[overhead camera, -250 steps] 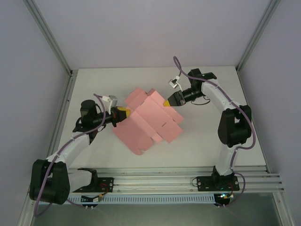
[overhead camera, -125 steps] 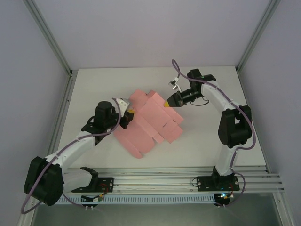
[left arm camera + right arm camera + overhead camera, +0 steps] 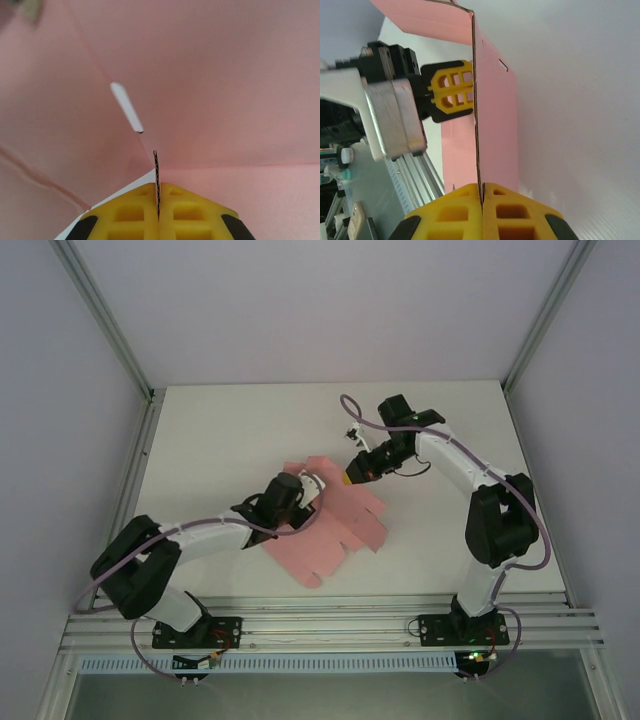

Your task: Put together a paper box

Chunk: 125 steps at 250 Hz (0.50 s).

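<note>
White table [image 3: 220,430] carries the work. Left arm [image 3: 200,537] reaches from its base in toward the table's middle; right arm [image 3: 455,455] bends in from the right side. Paper box [image 3: 335,530] is an open salmon-pink card sheet with flaps and tabs. It sits near the table's middle, between the two arm ends, its near part flat on the table. Left fingers [image 3: 135,210], yellow, are clenched on a thin card edge at the sheet's left far part; the card shows edge-on between them. Right fingers [image 3: 515,210], yellow, are likewise clamped on a card edge at the sheet's far right side. The right wrist view has that panel edge-on, meeting a second panel at a crease. Small narrow slot [image 3: 126,106] is cut in the card just beyond the left fingers.
</note>
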Available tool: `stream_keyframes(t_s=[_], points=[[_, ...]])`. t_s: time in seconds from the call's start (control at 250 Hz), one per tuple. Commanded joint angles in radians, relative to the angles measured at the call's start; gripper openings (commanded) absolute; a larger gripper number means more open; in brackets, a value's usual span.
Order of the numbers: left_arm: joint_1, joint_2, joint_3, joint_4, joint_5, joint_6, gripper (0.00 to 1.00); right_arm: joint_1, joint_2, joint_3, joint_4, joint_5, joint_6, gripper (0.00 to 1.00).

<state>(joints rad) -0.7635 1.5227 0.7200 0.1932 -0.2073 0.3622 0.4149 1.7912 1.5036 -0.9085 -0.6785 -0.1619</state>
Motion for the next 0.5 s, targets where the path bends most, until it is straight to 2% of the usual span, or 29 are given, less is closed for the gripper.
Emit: stream_keyframes(t_s=[0.0, 0.244, 0.439, 0.495], points=[[-0.109, 0.063, 0.037, 0.205, -0.069, 0.104, 0.0, 0.007, -0.016, 0.003, 0.121, 0.003, 0.016, 0.0], [-0.204, 0.22, 0.097, 0.255, -0.223, 0.19, 0.0, 0.013, -0.032, -0.022, 0.119, 0.034, 0.005, 0.0], [-0.211, 0.215, 0.099, 0.305, -0.242, 0.141, 0.0, 0.016, -0.036, -0.036, 0.118, 0.089, -0.054, 0.0], [-0.209, 0.207, 0.083, 0.335, -0.261, 0.134, 0.06, 0.013, -0.032, -0.033, 0.117, 0.137, -0.073, 0.0]])
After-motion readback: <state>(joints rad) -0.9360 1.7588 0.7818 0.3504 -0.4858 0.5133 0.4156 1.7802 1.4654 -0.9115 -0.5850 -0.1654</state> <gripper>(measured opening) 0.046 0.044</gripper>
